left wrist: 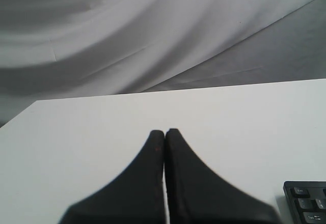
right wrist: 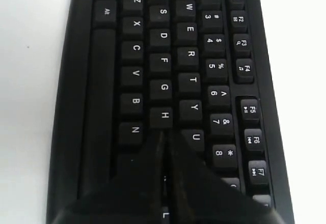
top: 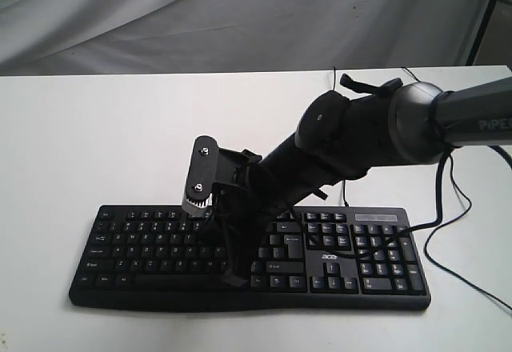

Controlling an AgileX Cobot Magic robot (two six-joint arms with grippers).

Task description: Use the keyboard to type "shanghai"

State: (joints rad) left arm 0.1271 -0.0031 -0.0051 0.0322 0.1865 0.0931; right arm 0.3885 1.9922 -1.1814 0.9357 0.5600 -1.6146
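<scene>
The black keyboard [top: 136, 248] lies on the white table, its number pad to the right in the exterior view. My right gripper [top: 233, 274] reaches across from the right and points down over the middle letter keys. In the right wrist view the right gripper [right wrist: 164, 132] is shut with nothing held, its tips at the edge of the H key [right wrist: 164, 115], between N and U. I cannot tell if it touches a key. My left gripper [left wrist: 164, 132] is shut and empty above bare table, with a corner of the keyboard [left wrist: 307, 203] beside it.
A thin black cable [top: 448, 232] loops on the table to the right of the keyboard and over its number pad. A grey cloth backdrop [top: 240, 16] hangs behind the table's far edge. A dark stand leg [top: 484, 16] shows at the back right.
</scene>
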